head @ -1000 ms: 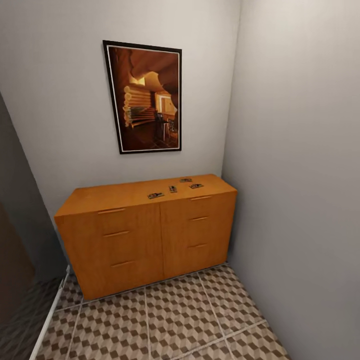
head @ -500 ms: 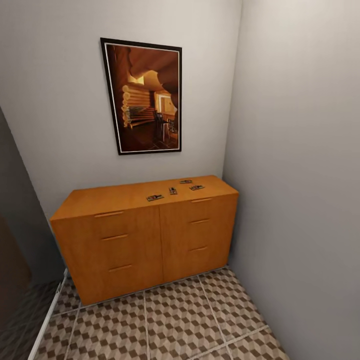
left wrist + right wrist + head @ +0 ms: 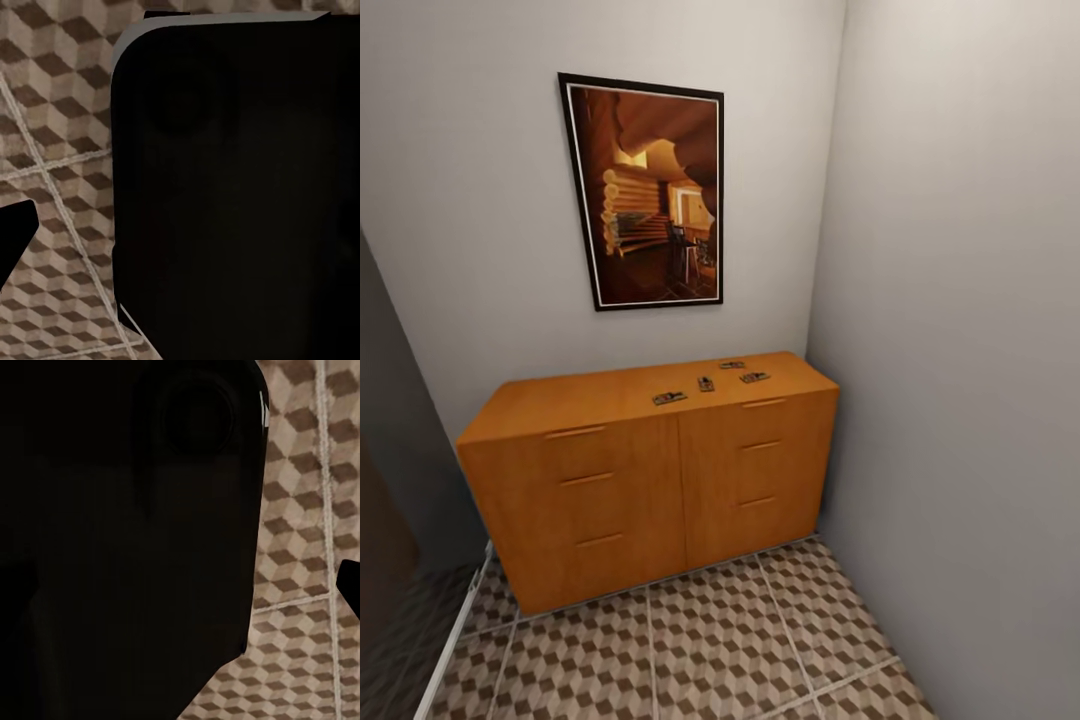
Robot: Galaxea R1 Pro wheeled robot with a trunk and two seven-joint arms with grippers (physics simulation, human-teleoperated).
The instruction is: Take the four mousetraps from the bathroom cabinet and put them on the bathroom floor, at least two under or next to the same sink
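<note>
Several mousetraps lie on top of the orange-brown cabinet (image 3: 620,480), right of its middle: one (image 3: 670,398) near the front edge, one (image 3: 706,383) behind it, one (image 3: 732,365) near the wall and one (image 3: 754,377) furthest right. The cabinet stands against the back wall in a corner, with its drawer fronts shut. The cube-patterned bathroom floor (image 3: 710,640) runs in front of it. The sink is out of view. In the left wrist view a black fingertip (image 3: 13,236) juts in over the tiles; the right wrist view has another fingertip (image 3: 351,589) at its edge.
A framed picture (image 3: 645,192) hangs above the cabinet. A grey wall (image 3: 960,350) closes the right side. At the left is a dark wall (image 3: 390,480) with a white floor strip (image 3: 455,640). A large black robot part (image 3: 240,187) blocks much of both wrist views.
The head view has shifted slightly, so the cabinet looks a little larger and lower-left in frame. The mousetraps and cabinet have not moved.
</note>
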